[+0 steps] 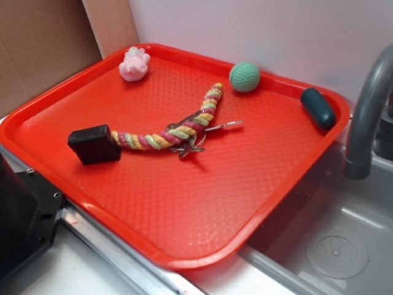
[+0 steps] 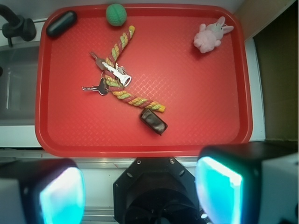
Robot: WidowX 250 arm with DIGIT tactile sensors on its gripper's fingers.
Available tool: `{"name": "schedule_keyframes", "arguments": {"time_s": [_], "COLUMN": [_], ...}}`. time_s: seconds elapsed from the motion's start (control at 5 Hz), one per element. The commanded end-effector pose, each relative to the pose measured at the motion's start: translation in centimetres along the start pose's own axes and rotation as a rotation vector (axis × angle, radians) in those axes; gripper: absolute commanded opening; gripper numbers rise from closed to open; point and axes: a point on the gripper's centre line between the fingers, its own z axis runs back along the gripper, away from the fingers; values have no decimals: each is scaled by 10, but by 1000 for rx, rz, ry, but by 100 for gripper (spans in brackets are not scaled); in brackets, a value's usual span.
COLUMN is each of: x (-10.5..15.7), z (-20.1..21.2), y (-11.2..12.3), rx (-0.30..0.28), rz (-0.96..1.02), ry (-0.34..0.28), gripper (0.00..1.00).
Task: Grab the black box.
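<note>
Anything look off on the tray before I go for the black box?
Nothing spilled or damaged. One snag: the black box lies askew, touching the rope's end, with keys tangled mid-rope.

Exterior view: camera off one corner of red tray (image 1: 184, 203), looks down at slant, close, tray fills most of picture, sink and tap at right edge
Wrist view: camera high above, looks straight down, whole tray (image 2: 196, 130) seen from farther off, two blurry gripper fingers (image 2: 219, 189) at bottom edge
Both views share tray, everything on it, tap
</note>
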Motion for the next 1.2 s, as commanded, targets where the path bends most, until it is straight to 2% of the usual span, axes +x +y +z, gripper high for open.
{"name": "schedule_keyframes", "arguments": {"time_s": [0.0, 0.2, 0.4, 0.6, 0.8, 1.0], "x": [0, 7, 8, -3, -8, -1], "z": [0, -51, -99, -146, -183, -203], "y": [0, -2, -16, -15, -5, 1], "rx": [0, 57, 22, 17, 15, 27], "rz": [0, -194, -351, -400, -422, -455], "ry": [0, 45, 54, 49, -17, 29], "gripper": [100, 100, 100, 100, 100, 100]}}
